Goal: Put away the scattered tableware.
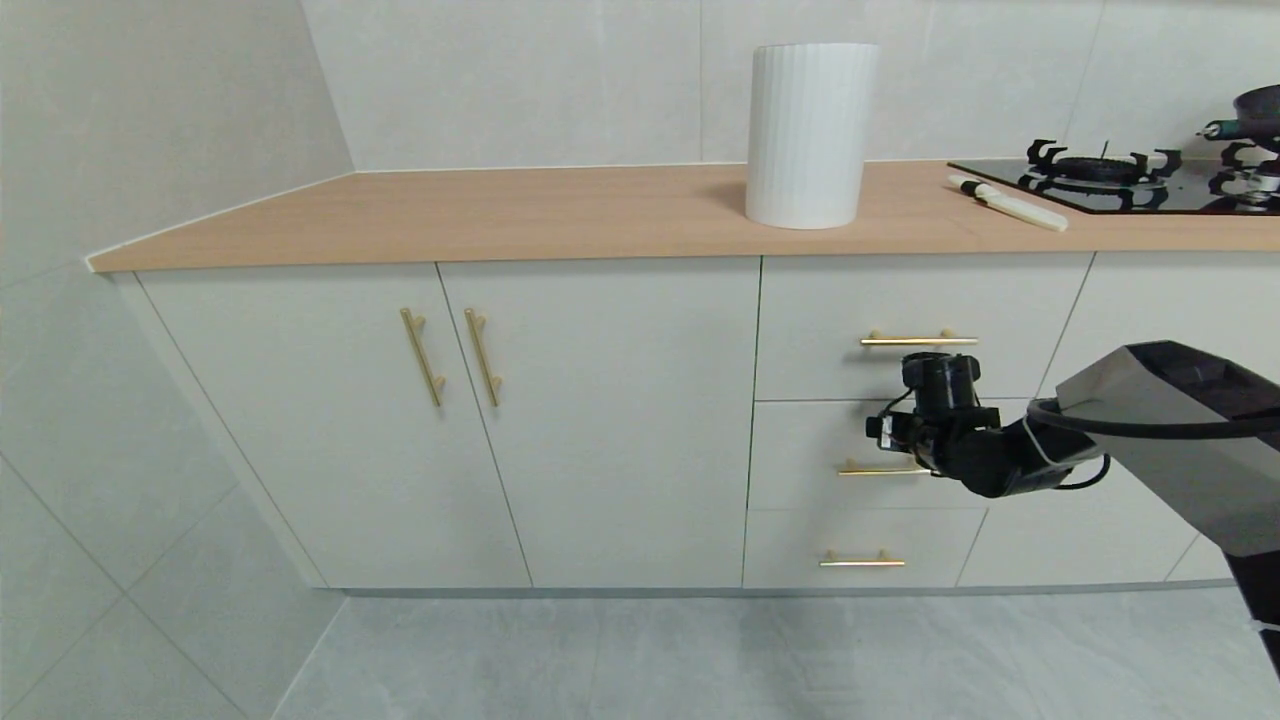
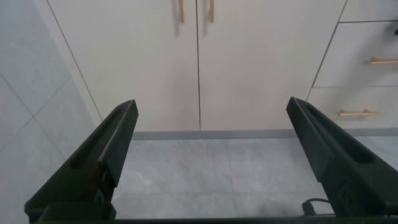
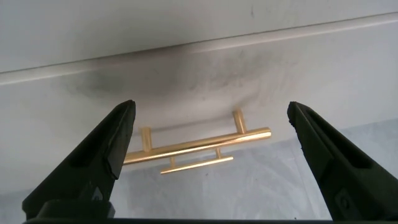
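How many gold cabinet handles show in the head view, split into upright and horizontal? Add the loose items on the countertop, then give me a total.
Upright door handles: 2
Horizontal drawer handles: 3
White ribbed canister: 1
White utensil: 1
Total: 7

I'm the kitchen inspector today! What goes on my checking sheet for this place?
Surface: wooden counter.
Job's things: knife lying on the counter beside the stove; white holder upright; drawers shut.
Clutter: nothing seen.
Grippers: right gripper jaws open, facing a drawer handle, not touching; left gripper jaws open, empty, low before the cabinet doors.
Cables: black cable along the right arm.
Surroundings: tiled wall, tiled floor, pan over the stove.
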### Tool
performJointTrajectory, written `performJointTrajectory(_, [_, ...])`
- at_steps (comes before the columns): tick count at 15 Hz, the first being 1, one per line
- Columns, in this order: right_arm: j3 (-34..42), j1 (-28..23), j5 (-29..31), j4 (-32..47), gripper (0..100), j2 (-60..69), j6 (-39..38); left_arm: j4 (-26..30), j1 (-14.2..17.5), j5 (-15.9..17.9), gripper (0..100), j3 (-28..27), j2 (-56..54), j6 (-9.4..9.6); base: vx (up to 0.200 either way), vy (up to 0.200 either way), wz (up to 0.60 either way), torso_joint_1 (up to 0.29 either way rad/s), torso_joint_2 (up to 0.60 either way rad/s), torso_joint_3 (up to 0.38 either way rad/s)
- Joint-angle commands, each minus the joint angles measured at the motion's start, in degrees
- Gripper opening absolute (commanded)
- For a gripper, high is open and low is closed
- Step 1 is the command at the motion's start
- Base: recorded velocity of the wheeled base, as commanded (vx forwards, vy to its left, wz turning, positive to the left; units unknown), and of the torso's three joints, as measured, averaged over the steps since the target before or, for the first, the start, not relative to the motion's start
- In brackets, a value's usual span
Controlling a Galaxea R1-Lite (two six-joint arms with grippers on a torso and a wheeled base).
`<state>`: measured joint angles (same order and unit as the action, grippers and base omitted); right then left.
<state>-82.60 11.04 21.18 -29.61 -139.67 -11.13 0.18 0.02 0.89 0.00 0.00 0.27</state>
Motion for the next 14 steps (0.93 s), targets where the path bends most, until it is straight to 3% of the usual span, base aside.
performJointTrajectory(1, [7.4, 0.1, 0.0, -0.1, 100, 8.6, -0.2, 0.0, 0.1, 0.0, 100, 0.0, 0.0, 0.00, 0.000, 0.000, 0.00, 0.000, 0.00, 0.000])
performJointTrajectory(3, [20.3, 0.5, -0.4, -0.1, 100, 22.9, -0.1, 0.0, 0.1, 0.0, 100, 0.0, 0.0, 0.00, 0.000, 0.000, 0.00, 0.000, 0.00, 0.000])
performJointTrajectory(5, [27.4, 0.5, 0.2, -0.2, 100, 33.3, 0.1, 0.0, 0.1, 0.0, 100, 0.0, 0.0, 0.00, 0.000, 0.000, 0.00, 0.000, 0.00, 0.000])
performJointTrajectory(7, [40.0, 1.0, 2.3, -0.4, 100, 54.9, 1.9, 0.0, 0.1, 0.0, 100, 0.0, 0.0, 0.00, 0.000, 0.000, 0.00, 0.000, 0.00, 0.000])
performJointTrajectory(10, [49.8, 0.4, 2.6, 0.4, 100, 79.3, 8.4, 0.0, 0.1, 0.0, 100, 0.0, 0.0, 0.00, 0.000, 0.000, 0.00, 0.000, 0.00, 0.000])
performJointTrajectory(12, [55.3, -3.8, 3.5, 2.6, 100, 93.4, 15.3, 0.0, 0.1, 0.0, 100, 0.0, 0.0, 0.00, 0.000, 0.000, 0.00, 0.000, 0.00, 0.000])
performJointTrajectory(14, [57.6, -6.0, 3.4, 7.8, 100, 105.7, 17.2, 0.0, 0.1, 0.0, 100, 0.0, 0.0, 0.00, 0.000, 0.000, 0.00, 0.000, 0.00, 0.000])
